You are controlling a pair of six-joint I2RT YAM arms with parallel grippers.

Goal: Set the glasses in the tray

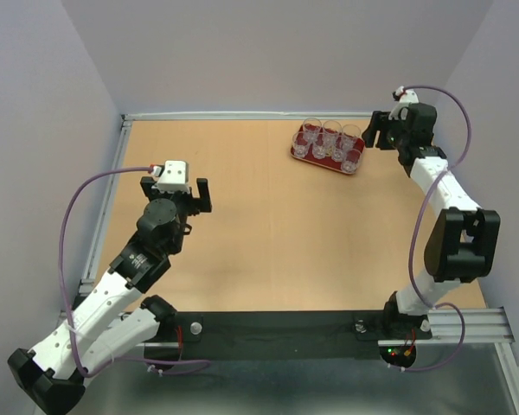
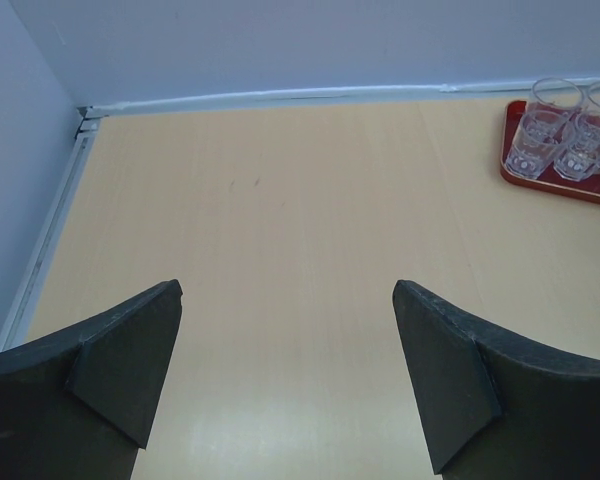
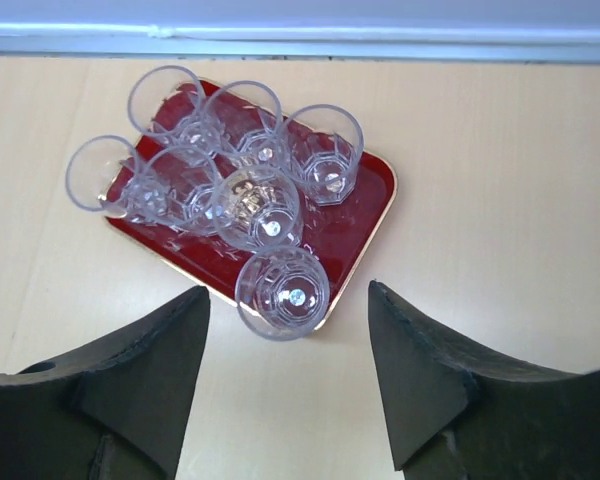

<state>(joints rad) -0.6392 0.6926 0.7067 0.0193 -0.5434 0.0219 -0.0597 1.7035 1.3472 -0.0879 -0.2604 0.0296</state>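
Observation:
Several clear glass tumblers (image 1: 329,138) stand upright, close together, in the dark red tray (image 1: 296,154) at the far right of the table. In the right wrist view the nearest glass (image 3: 283,293) stands at the tray's (image 3: 358,215) near edge, the others (image 3: 250,205) behind it. My right gripper (image 1: 379,134) is open and empty, raised just right of the tray; its jaws (image 3: 288,290) frame the nearest glass from above without touching it. My left gripper (image 1: 175,192) is open and empty over bare table at the left (image 2: 288,287), far from the tray (image 2: 508,150) and glasses (image 2: 533,145).
The wooden table (image 1: 268,225) is bounded by white walls and a metal rail on the left (image 1: 112,199) and along the back (image 1: 242,114). The tray stands close to the back wall.

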